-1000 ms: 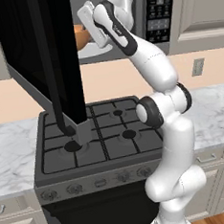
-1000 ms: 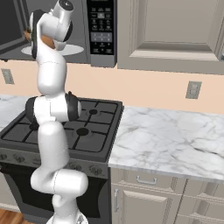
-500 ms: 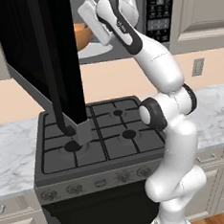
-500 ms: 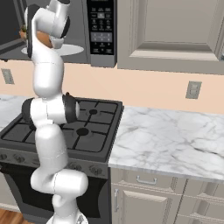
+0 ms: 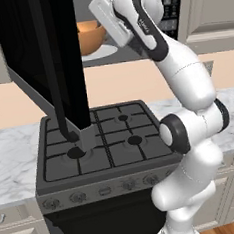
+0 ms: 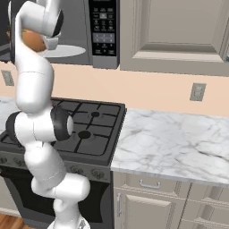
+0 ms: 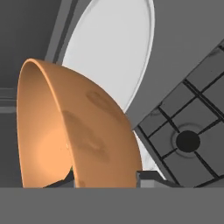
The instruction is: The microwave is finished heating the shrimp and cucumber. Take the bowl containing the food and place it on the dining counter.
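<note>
Since a second before, the hand had drawn the bowl [image 5: 91, 37] a little outward and up, off the white turntable plate [image 5: 101, 52] toward the microwave's [image 6: 67, 31] open front. The bowl was round, deep and smooth, orange-tan with a paler inside and faint darker blotches on its outer wall; it sat tilted in the hand view. The fingers [image 7: 148, 177] were closed on the bowl's rim, one tip inside, one outside. The black microwave door [image 5: 44, 60] hung open above the stove [image 5: 104, 145].
</note>
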Tool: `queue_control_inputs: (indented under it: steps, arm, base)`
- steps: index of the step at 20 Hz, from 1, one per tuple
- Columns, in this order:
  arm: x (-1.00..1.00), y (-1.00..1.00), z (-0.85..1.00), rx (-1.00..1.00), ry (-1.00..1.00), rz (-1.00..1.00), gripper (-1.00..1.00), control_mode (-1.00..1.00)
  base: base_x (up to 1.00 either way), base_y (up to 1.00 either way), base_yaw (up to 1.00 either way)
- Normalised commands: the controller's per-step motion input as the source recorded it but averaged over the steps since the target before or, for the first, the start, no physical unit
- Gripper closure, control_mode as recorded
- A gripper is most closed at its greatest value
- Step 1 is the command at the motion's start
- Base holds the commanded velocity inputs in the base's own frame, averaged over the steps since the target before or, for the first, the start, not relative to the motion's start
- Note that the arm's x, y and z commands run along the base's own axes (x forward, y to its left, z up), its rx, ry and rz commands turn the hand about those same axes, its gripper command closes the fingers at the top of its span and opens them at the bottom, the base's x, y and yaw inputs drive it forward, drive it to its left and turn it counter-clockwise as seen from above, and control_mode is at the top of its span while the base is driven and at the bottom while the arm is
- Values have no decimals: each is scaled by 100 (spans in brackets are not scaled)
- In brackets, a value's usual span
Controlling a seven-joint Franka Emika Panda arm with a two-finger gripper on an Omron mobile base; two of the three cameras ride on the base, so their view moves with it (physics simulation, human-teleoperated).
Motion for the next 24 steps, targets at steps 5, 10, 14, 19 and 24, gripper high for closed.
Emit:
queue_control_inputs:
  steps: [5, 10, 14, 19, 24]
  arm:
    - [-100, -40, -6, 5, -18, 0, 100, -100]
    - [-100, -35, -15, 4, -16, 0, 100, -100]
    - [-100, -36, -17, 3, -14, 0, 100, -100]
    - [-100, -55, -28, 1, -12, 0, 100, -100]
    - [-100, -60, -64, 0, -4, 0, 100, -100]
  base:
    - [0, 0, 0]
    - [0, 0, 0]
    - [0, 0, 0]
    - [0, 0, 0]
    - [0, 0, 0]
